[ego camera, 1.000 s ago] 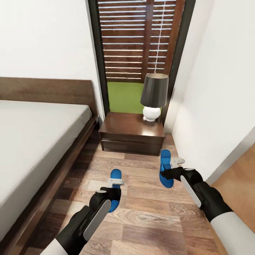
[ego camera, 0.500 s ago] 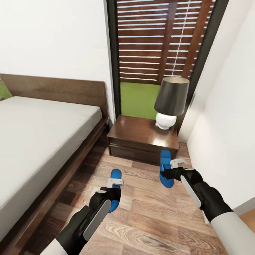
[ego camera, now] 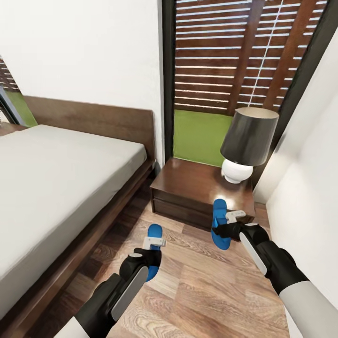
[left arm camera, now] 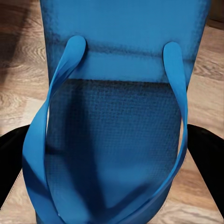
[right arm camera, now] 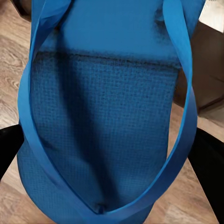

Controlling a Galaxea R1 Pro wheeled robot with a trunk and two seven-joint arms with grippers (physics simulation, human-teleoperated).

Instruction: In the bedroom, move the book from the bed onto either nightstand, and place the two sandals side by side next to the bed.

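Note:
Each hand carries one bright blue sandal above the wood floor. My left gripper (ego camera: 152, 251) is shut on the left sandal (ego camera: 154, 233), whose sole and straps (left arm camera: 112, 135) show close up between black fingers. My right gripper (ego camera: 225, 225) is shut on the right sandal (ego camera: 218, 213), close up in the right wrist view (right arm camera: 102, 116), held in front of the nightstand (ego camera: 197, 185). The bed (ego camera: 56, 183), with its grey mattress and brown frame, runs along the left. The book is out of view.
A lamp (ego camera: 246, 141) with a dark shade and white base stands on the nightstand. Behind it is a tall black-framed window (ego camera: 234, 56) with a slatted fence. A white wall (ego camera: 310, 183) closes in on the right. Open floor (ego camera: 188, 291) lies between bed and wall.
The whole view has shifted as the camera moved closer and turned: bed, nightstand and lamp appear larger and further right. Both grippers keep their sandals in the same pose.

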